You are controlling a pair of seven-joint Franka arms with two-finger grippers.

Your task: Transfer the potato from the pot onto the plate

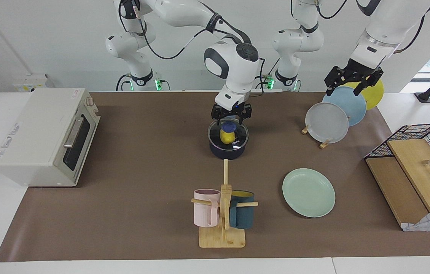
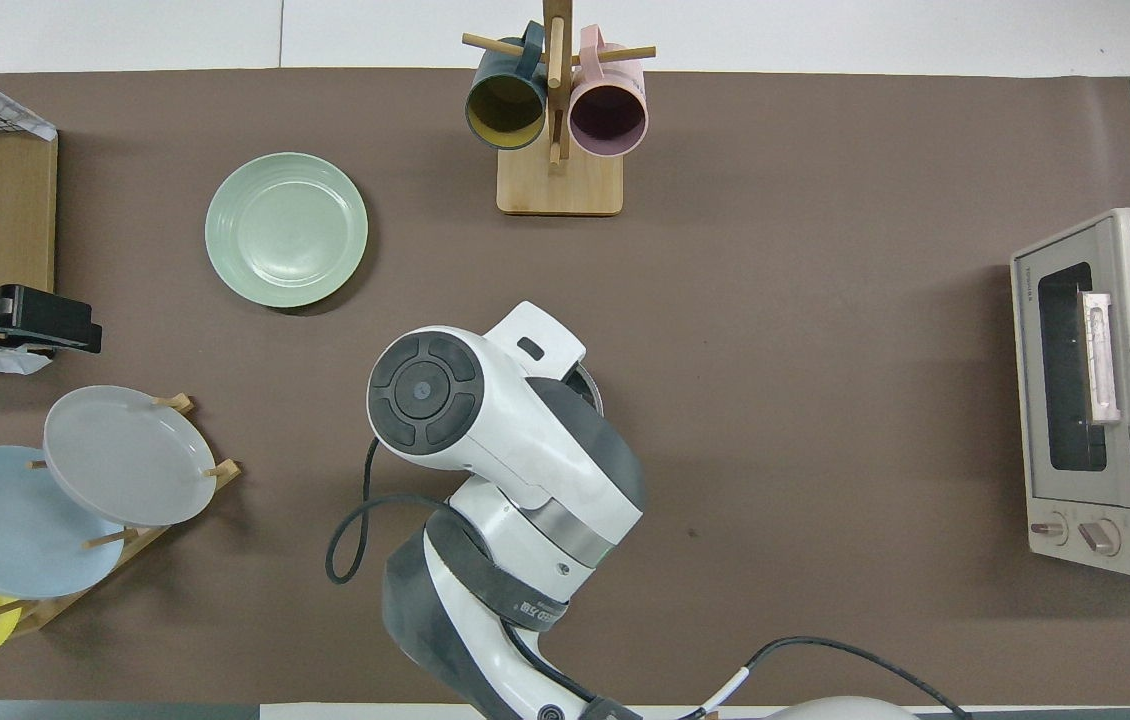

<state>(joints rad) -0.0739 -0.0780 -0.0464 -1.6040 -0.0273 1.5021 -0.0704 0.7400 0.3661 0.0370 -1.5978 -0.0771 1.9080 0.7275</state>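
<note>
While poised over the pot [image 1: 228, 152], reaching with released right gripper [image 1: 231, 114] for the knob of its clear lid, the potato [image 1: 227, 136] inside. Next: lower, clench squarely. Left gripper [image 1: 353, 82] waiting, released, above plate rack [image 1: 305, 130]; plate [image 1: 308, 192] bare.

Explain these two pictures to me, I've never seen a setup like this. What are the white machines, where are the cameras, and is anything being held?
These are two white robot arms at a brown-covered table. One picture looks at them from across the table. The other looks down from above their own end, so its sides are flipped. On the table are a toaster oven, a mug stand with two mugs, a rack of plates, a mint-green plate lying flat, and a dark pot with a yellow potato in it. The right tool is down at the pot's lid knob. I cannot tell whether it grips it. The left tool waits open over the rack, holding nothing.
</note>
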